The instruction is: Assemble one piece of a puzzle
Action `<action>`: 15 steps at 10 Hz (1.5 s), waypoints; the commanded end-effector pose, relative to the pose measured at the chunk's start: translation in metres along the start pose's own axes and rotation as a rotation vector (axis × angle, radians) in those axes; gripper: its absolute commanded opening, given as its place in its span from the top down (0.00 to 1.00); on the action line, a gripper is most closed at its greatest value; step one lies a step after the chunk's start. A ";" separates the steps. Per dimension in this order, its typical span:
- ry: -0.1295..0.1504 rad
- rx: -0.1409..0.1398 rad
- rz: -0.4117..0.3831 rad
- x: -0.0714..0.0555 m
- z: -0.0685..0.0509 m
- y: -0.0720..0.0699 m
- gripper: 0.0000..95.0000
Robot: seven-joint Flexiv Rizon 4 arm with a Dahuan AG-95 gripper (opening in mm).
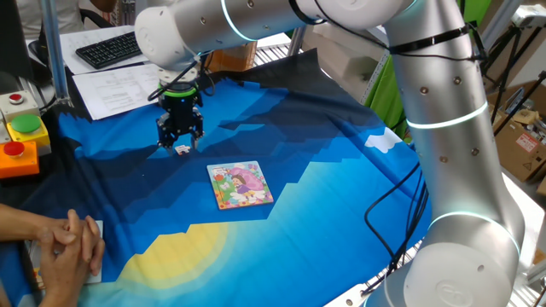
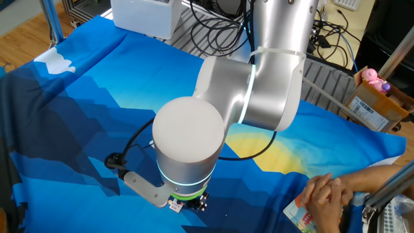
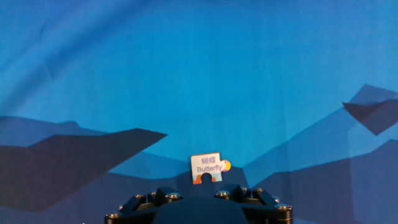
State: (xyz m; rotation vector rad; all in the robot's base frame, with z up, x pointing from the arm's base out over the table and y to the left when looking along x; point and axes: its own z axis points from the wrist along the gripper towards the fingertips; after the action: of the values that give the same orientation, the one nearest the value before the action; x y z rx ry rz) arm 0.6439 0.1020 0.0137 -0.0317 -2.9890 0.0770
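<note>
Blue cloth point(image 1: 341, 196), gripper point(image 1: 180, 147) pointing down over piece point(image 3: 208, 168) (grip unclear), puzzle point(image 1: 240, 185) nearby w/ pink-green pic

The whitish piece point(image 3: 208, 168) carries purple "Butterfly" lettering and orange edges. The puzzle point(image 1: 240, 185) shows a pink-and-green cartoon. Blue cloth point(image 1: 324, 162) with dark jagged bands and a yellow patch covers the tabletop.

"Butterfly" under Chinese chars on the piece point(image 3: 207, 168)
</note>
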 end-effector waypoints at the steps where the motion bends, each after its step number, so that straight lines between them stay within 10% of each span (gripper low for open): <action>1: 0.016 -0.040 -0.072 0.001 0.000 0.000 0.40; 2: 0.020 -0.062 -0.044 0.008 -0.001 0.009 0.60; 7: 0.012 -0.049 -0.054 0.003 0.000 0.006 0.60; 8: 0.010 -0.047 -0.057 -0.001 0.000 0.004 0.40; 15: 0.013 -0.039 -0.067 -0.008 0.004 0.000 0.40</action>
State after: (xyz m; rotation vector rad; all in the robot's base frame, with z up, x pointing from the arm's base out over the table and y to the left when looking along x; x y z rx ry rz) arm 0.6504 0.1019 0.0079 0.0651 -2.9745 0.0082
